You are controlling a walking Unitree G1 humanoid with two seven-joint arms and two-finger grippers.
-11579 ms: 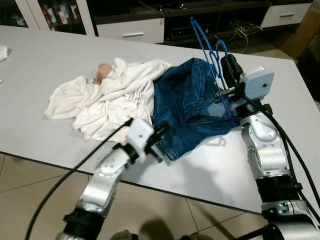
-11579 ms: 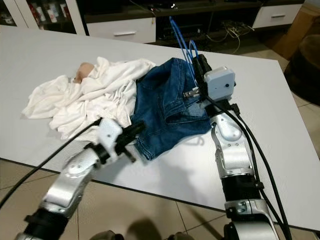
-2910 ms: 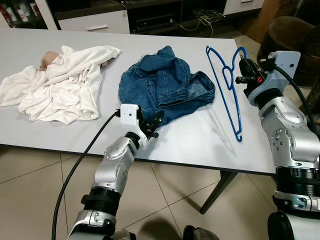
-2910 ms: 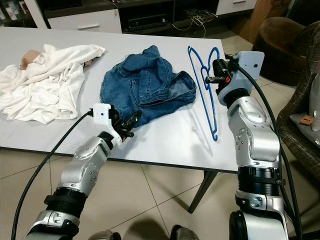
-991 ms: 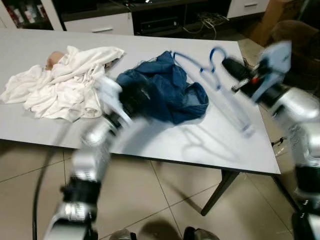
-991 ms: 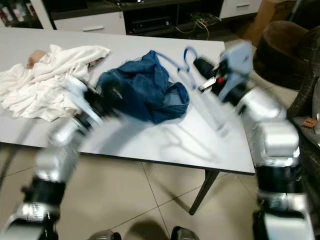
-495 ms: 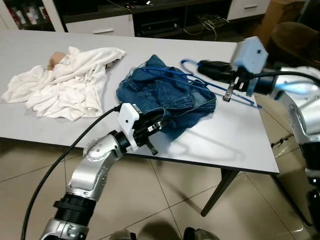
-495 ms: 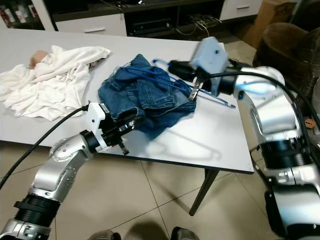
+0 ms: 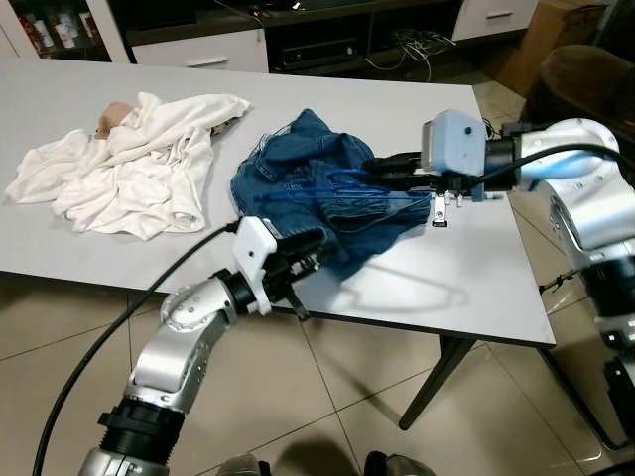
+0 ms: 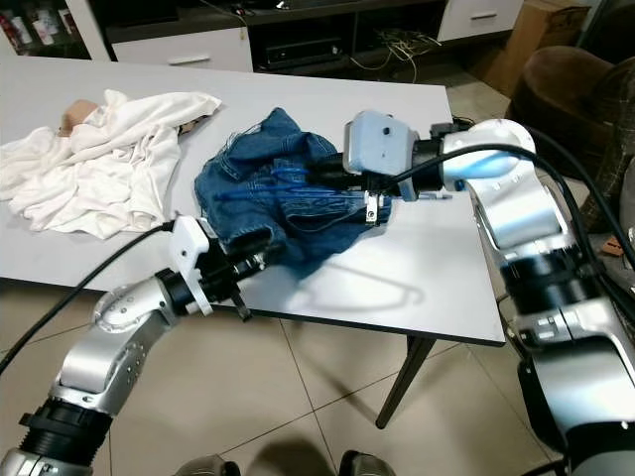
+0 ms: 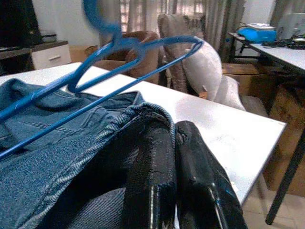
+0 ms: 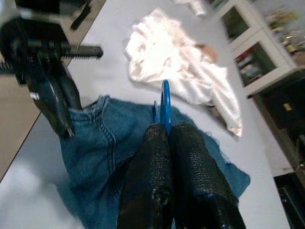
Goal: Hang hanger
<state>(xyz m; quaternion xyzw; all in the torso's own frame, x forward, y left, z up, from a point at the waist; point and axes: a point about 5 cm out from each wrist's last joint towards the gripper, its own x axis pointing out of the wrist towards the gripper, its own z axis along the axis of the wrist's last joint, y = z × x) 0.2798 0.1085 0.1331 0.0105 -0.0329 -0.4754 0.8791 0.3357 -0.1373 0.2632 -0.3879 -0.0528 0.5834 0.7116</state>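
Landmark: the denim garment (image 9: 317,193), crumpled near the front right part of the grey table (image 9: 466,278); every place below is given relative to it.

Hanger: the blue hanger (image 9: 342,186) lies almost level just above the denim garment's top folds. It is carried that low and flat, I judge, so that one end can be slid into an opening of the cloth.

Right gripper: the right gripper (image 10: 322,178) reaches in over the denim garment from its right side, and its two black fingers (image 12: 186,162) are pressed together on the blue hanger's thin bar. The right wrist view shows the bar coming out from between the tips.

Left gripper: the left gripper (image 9: 303,250) is at the denim garment's near edge, by the table's front lip. Its fingers (image 11: 152,176) are pinched on a hem of the cloth, which drapes over them in the left wrist view. The hold looks meant to lift and steady that edge so the fabric does not slide away from the incoming hanger.

White cloth: a white cloth (image 9: 129,164) sits in a heap to the left of the denim garment, just beside it and untouched by either arm.

Step in hand: judging by both grips, threading the hanger into the garment comes first; no rail or hook for hanging can be made out.
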